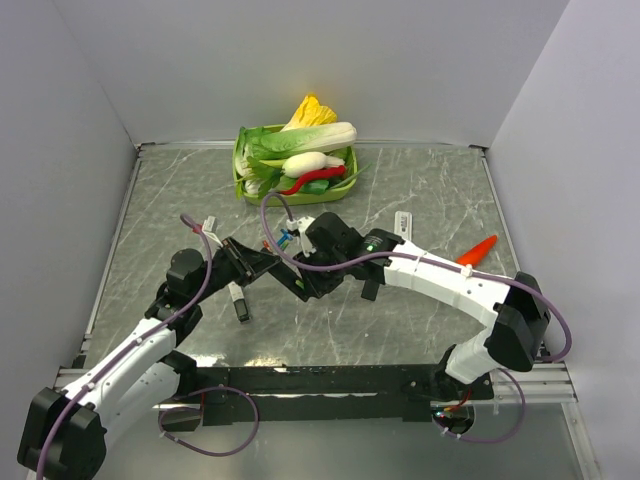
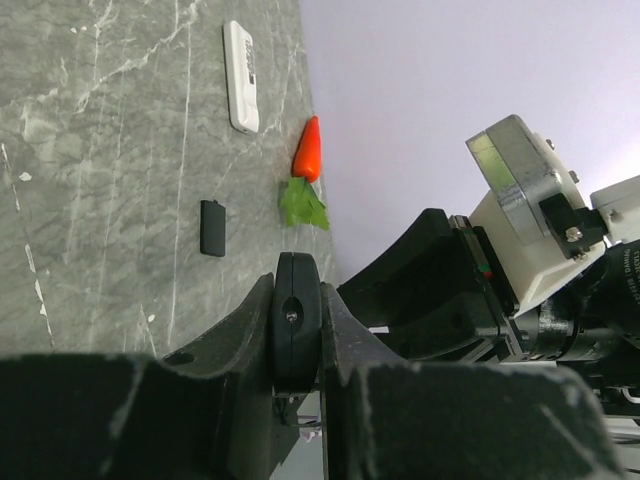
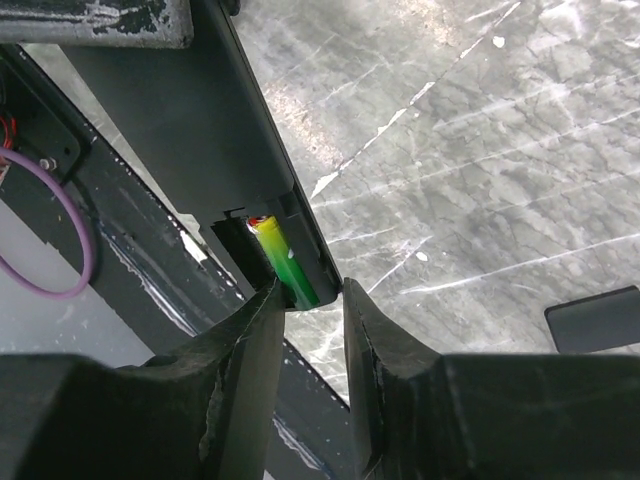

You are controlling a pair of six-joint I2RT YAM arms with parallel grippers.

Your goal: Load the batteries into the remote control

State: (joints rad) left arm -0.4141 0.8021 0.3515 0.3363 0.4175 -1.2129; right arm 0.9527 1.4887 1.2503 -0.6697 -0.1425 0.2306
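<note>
My left gripper [image 2: 297, 340] is shut on the black remote control [image 2: 296, 318], seen end-on between its fingers. In the right wrist view the remote control [image 3: 215, 120] shows an open compartment with a green-and-yellow battery [image 3: 283, 258] lying in it. The right gripper [image 3: 310, 305] stands open at the compartment's end, with its left fingertip [image 3: 262, 300] against the battery's lower end. From above, both grippers meet at mid-table, left [image 1: 255, 266] and right [image 1: 312, 272]. Blue and red batteries [image 1: 288, 240] lie just behind them.
A black battery cover [image 2: 212, 228] lies on the marble table. A white remote [image 1: 402, 222] and a carrot [image 1: 478, 249] are to the right. Another remote [image 1: 238, 300] lies near the left arm. A green basket [image 1: 240, 175] of vegetables stands at the back.
</note>
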